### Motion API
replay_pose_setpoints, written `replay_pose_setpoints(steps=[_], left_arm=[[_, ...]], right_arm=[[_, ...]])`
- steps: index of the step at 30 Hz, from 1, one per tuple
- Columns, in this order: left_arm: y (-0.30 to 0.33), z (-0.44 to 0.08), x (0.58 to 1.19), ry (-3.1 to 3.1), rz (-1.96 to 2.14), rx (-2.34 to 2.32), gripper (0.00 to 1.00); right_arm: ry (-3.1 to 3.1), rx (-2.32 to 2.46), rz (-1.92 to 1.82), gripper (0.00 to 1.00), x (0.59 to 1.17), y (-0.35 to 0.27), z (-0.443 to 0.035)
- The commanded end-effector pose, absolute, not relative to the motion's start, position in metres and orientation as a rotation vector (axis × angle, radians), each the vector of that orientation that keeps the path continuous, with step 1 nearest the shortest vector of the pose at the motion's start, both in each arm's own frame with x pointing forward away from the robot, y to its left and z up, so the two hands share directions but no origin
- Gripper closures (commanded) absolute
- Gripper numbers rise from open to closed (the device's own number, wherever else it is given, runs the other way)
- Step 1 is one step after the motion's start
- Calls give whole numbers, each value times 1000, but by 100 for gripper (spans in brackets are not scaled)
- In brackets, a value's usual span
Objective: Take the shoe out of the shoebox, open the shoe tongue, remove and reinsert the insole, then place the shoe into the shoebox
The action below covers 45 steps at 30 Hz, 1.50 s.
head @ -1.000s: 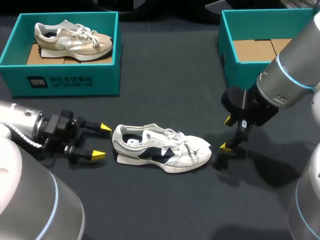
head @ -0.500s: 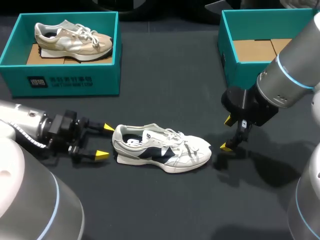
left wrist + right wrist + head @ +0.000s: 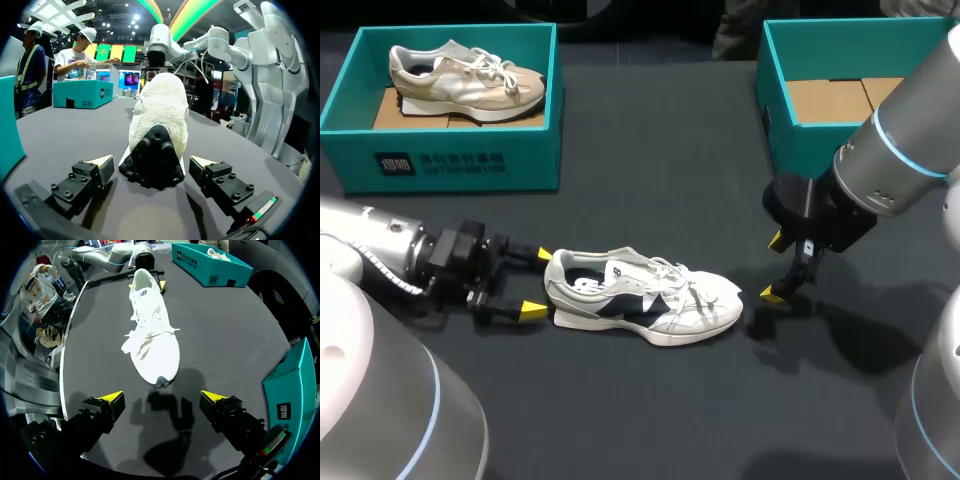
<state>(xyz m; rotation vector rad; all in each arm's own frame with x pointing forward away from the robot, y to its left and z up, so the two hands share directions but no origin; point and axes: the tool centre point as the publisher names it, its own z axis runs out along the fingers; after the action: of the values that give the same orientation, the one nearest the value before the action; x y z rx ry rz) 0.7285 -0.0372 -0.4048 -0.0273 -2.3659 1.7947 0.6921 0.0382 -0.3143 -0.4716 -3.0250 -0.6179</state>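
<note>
1. The white mesh sneaker with navy side panels (image 3: 642, 294) is found upright on its sole on the dark table (image 3: 650, 170), heel at 9 o'clock and toe at 3 o'clock.
2. The left gripper (image 3: 538, 283) is spread apart, with one yellow tip on each side of the heel. No contact is seen.
3. The right gripper (image 3: 774, 267) is spread apart and empty, just past the toe.
4. The heel should be clamped low and squarely, so that the sneaker is anchored.
5. The tongue should then be approached from 12 o'clock, and the laces avoided.
6. The empty teal cardboard shoebox (image 3: 775, 100) stands at 1 o'clock.
</note>
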Motion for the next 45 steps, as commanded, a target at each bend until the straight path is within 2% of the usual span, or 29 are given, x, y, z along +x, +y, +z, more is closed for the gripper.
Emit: replay_pose_setpoints(steps=[1,45], left_arm=[[-41,-406,728,-2363,1798,-30,0],[-84,-414,720,-2322,1827,-89,0]], right_arm=[[-3028,-473,-618,0,690,38,-315],[-3028,-473,-618,0,690,38,-315]])
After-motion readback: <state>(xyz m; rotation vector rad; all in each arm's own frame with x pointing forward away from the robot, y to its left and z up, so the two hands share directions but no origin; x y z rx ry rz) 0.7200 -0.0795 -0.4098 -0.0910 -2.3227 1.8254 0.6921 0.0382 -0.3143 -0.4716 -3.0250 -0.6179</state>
